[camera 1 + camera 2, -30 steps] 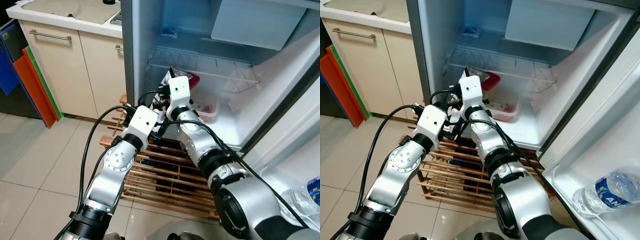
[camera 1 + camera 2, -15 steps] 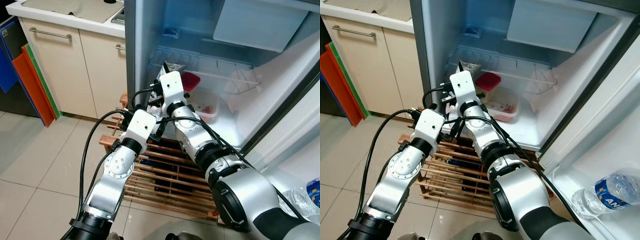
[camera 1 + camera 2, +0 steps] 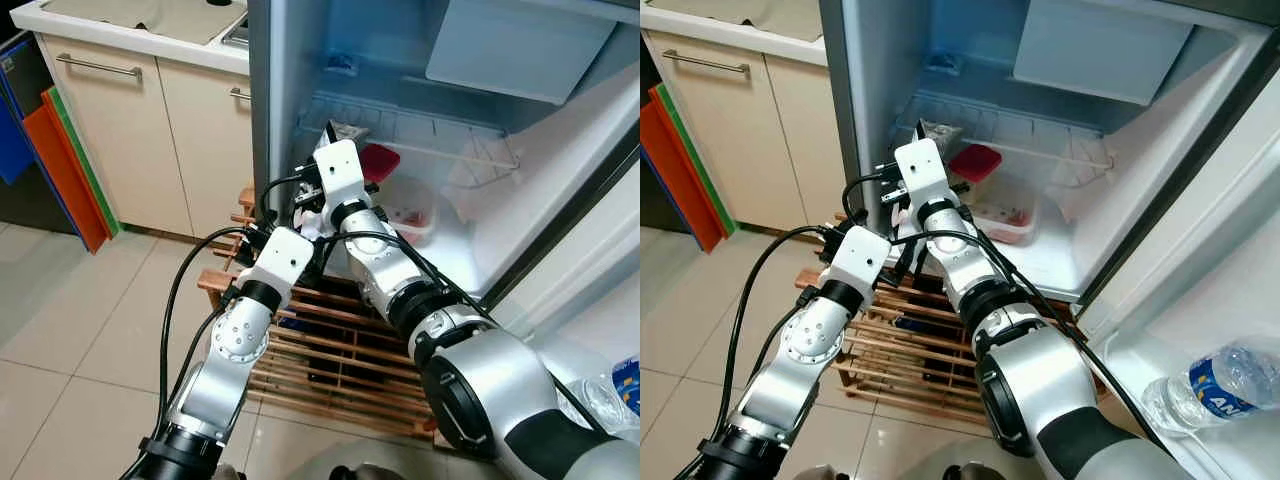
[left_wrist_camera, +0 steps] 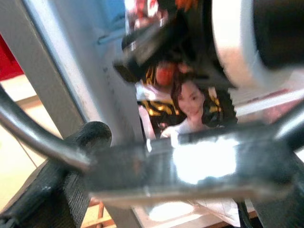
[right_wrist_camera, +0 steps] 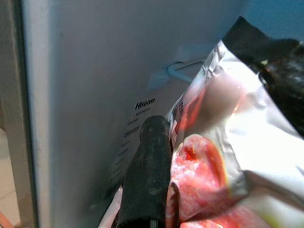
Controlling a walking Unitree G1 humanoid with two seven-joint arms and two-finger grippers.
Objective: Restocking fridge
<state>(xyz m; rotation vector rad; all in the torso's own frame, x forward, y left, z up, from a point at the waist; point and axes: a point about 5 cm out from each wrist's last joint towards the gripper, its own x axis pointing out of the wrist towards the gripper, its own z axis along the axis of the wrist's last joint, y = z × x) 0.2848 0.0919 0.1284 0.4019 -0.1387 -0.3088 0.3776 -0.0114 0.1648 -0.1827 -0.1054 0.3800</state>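
The right gripper (image 5: 156, 156) is the nearer arm: it reaches into the open fridge (image 3: 290, 60) at the left end of the wire shelf (image 3: 420, 135), close against the left inner wall. Its jaws are clenched on a foil snack packet (image 5: 223, 133), which sticks out beyond the fingertips, its crimped dark top edge (image 3: 938, 128) rising above the wrist at about shelf level. The packet's long axis seems to run roughly along the fingers, pointing up and into the fridge, though the wrist view is too close to be sure. The shelf lies just ahead of and slightly beyond the packet, so the coming move turns on carrying it forward over the wire rim.

The left gripper (image 3: 312, 262) hovers below, just outside the fridge's lower front; whether its jaws are released or clenched I cannot tell. A red-lidded container (image 3: 380, 160) sits beside the packet, further right.
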